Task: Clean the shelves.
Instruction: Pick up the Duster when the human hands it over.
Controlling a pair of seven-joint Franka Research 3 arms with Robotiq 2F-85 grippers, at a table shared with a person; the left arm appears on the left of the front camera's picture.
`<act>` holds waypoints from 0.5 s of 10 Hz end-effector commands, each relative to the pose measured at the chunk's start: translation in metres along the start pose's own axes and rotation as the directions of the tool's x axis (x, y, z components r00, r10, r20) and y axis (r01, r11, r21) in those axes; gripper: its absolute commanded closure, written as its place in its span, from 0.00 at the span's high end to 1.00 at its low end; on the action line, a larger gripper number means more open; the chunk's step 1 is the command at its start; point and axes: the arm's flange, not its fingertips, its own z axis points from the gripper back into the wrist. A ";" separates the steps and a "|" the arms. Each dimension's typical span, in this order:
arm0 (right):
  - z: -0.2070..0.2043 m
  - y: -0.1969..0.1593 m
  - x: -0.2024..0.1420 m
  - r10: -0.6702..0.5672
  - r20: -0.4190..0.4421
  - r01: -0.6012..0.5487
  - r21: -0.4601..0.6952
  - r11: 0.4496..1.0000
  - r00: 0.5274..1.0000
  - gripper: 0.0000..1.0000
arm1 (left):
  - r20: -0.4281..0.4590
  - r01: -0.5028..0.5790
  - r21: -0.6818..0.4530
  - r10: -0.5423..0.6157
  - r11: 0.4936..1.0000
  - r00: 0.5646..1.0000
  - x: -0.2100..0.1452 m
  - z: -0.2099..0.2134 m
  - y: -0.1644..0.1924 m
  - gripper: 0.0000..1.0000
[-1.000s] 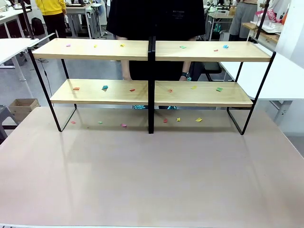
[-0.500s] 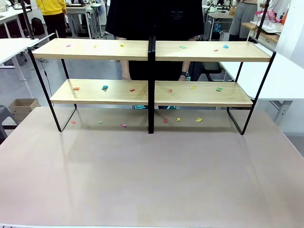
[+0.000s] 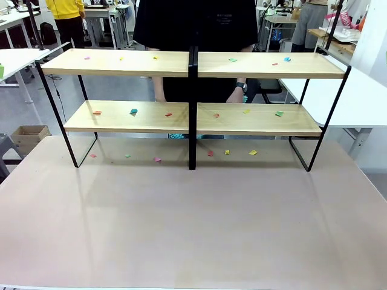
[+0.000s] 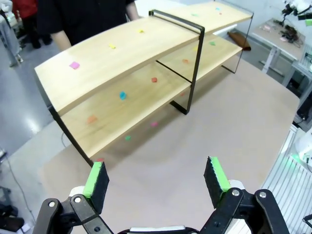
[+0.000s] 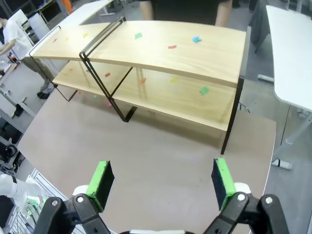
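— Okay, where is the rack?
— The shelves (image 3: 121,62) stand upright on the far half of the beige table (image 3: 193,229). Black post in the middle, two wooden boards on top, two below.
— Anything on them?
— Small paper scraps (image 3: 133,112) lie scattered on all four boards: pink, yellow, green, blue, red, orange. A few more scraps lie on the tabletop under the lower boards, one pink bit (image 3: 158,159) just left of the post.
— Claws?
— Left gripper (image 4: 156,176) has its jaws spread wide and empty, above the table, well apart from the rack's left end. Right gripper (image 5: 162,178) is the same: released, green pads far apart, gripping nothing, above the table, well apart from the rack's right end.
— Who is at the far side?
— A person (image 3: 199,24) in a black top stands right behind the rack, with one hand (image 3: 233,96) showing between the upper and lower boards, right of the post.
— Room?
— Grey floor, a cardboard box (image 3: 29,134) on it at the left. A white table (image 3: 363,99) stands at the right and another at the left, with desks and more people farther back.
— Any text?
— Faint print on the black top, too small to read.
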 end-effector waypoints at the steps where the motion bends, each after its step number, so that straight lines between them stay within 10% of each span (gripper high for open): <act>1: 0.000 -0.003 0.002 0.060 0.009 -0.060 0.015 0.998 0.998 1.00 | 0.007 0.004 0.008 -0.004 1.000 1.000 -0.031 -0.009 -0.013 1.00; 5: -0.006 -0.008 0.004 0.077 -0.007 -0.077 0.032 0.997 0.997 1.00 | 0.025 -0.018 0.019 0.017 1.000 1.000 -0.027 -0.019 -0.021 1.00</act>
